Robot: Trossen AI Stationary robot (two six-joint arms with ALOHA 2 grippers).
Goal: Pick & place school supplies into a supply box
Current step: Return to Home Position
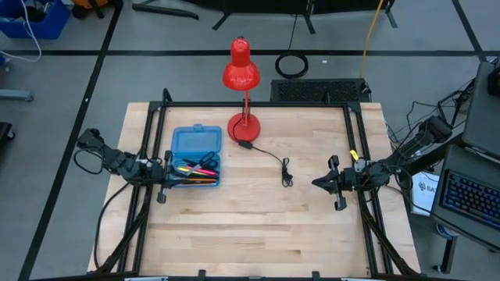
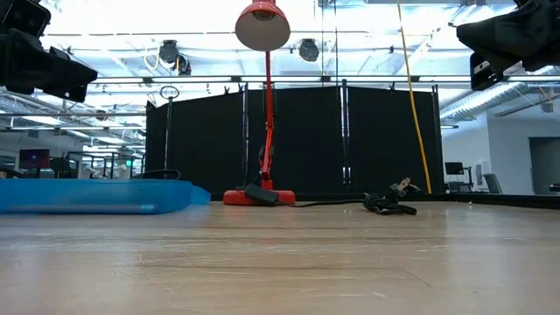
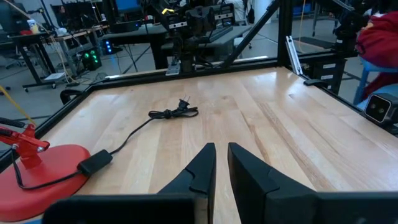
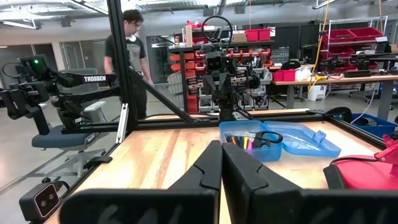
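Note:
The translucent blue supply box (image 1: 195,148) lies open on the table's left half, lid toward the far edge. Orange, pink and yellow pencils and black pens (image 1: 197,170) lie inside it. The right wrist view shows them (image 4: 244,142) beside the black-handled scissors (image 4: 268,137) in the box (image 4: 298,140). My left gripper (image 1: 166,179) hovers level at the box's near-left corner, a narrow gap between its fingertips (image 3: 221,163) and nothing in it. My right gripper (image 1: 316,183) hovers level over the table's right half, shut and empty (image 4: 221,152).
A red desk lamp (image 1: 242,78) stands at the far middle on its round base (image 1: 244,127). Its black cord runs to a bundled plug (image 1: 286,176) at the table's centre. A black frame (image 1: 258,104) rims the table. A person (image 4: 127,53) walks beyond the table's left side.

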